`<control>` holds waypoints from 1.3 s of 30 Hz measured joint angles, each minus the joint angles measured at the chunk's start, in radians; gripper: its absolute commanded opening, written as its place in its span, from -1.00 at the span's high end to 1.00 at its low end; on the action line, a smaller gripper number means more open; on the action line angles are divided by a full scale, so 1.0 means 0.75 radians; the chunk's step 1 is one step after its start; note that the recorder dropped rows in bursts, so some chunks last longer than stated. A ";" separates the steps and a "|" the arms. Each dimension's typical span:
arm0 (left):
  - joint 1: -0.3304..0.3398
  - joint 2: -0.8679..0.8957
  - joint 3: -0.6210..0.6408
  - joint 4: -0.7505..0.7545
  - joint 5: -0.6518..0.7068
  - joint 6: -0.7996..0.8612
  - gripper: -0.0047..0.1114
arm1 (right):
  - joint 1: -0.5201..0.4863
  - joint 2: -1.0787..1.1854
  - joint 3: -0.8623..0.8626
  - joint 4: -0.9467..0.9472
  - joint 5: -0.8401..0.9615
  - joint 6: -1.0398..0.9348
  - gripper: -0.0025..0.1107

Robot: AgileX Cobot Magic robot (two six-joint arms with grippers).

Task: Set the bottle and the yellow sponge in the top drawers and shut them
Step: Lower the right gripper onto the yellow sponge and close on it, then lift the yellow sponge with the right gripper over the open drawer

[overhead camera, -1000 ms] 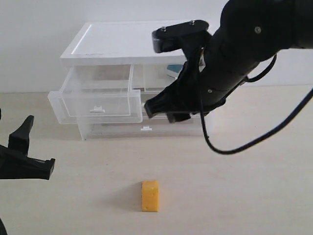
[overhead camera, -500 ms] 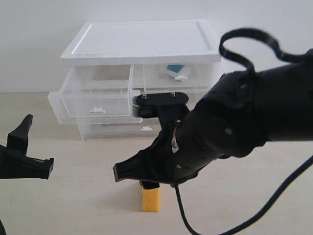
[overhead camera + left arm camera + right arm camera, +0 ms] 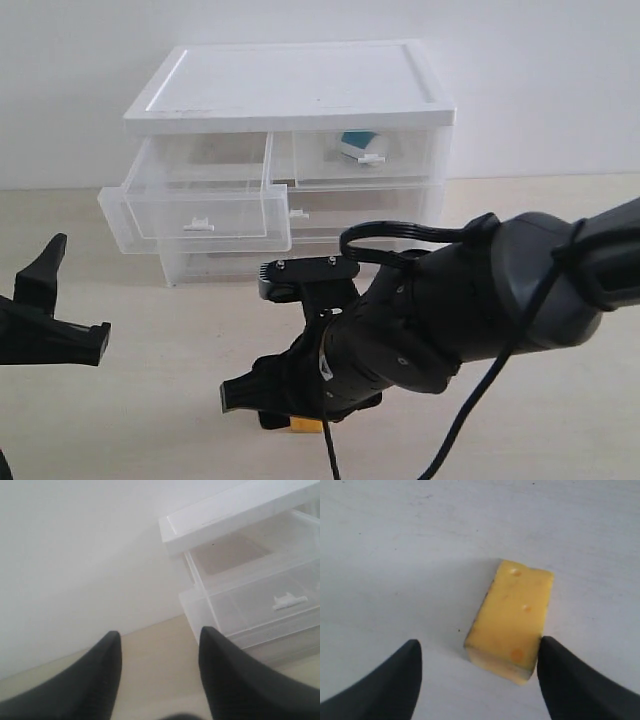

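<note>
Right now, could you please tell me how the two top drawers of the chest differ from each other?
The left top drawer is pulled out past the front of the chest; the right top drawer sits pushed in. The left top drawer looks empty; the right top drawer holds the bottle. Both are translucent and half-width, each with a small white handle.

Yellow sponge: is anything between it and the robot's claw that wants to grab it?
No, nothing visible is in the way. The right gripper is open, and the yellow sponge lies on the table right between its jaws.
</note>
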State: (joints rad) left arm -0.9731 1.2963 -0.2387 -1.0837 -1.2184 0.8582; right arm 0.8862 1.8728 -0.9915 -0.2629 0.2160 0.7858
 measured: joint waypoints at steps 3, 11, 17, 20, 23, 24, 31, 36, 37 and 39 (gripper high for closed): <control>0.000 0.000 0.000 0.000 0.000 0.000 0.15 | 0.000 0.028 0.000 -0.005 -0.035 0.016 -0.09; 0.000 0.000 0.000 0.000 0.000 0.000 0.15 | -0.026 0.078 0.000 -0.009 -0.055 0.019 0.46; 0.000 0.000 0.000 0.000 0.000 0.000 0.15 | -0.035 0.078 0.000 -0.032 -0.080 -0.033 0.96; 0.000 0.000 0.000 0.000 0.000 0.000 0.15 | -0.035 0.078 0.000 -0.041 -0.078 -0.067 0.96; 0.000 0.000 0.000 0.000 0.000 0.000 0.15 | -0.035 0.059 -0.002 -0.050 -0.007 -0.162 0.96; 0.000 0.000 0.000 0.000 0.000 0.000 0.15 | -0.035 0.046 -0.002 -0.050 0.035 -0.200 0.96; 0.000 0.000 0.000 0.000 0.000 0.003 0.15 | -0.035 -0.157 0.003 0.051 0.277 -0.531 0.96; 0.000 0.000 0.000 -0.006 0.000 0.034 0.15 | -0.035 -0.339 0.003 0.218 0.385 -0.768 0.96; 0.000 0.000 0.000 -0.016 0.000 0.035 0.15 | -0.035 -0.372 0.003 0.224 0.408 -0.785 0.96; 0.000 0.000 0.000 -0.026 0.000 0.038 0.15 | -0.035 -0.434 0.003 0.224 0.445 -0.806 0.96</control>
State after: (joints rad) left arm -0.9731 1.2963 -0.2387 -1.1031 -1.2184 0.8870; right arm 0.8597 1.5469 -0.9896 -0.0947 0.5499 0.1815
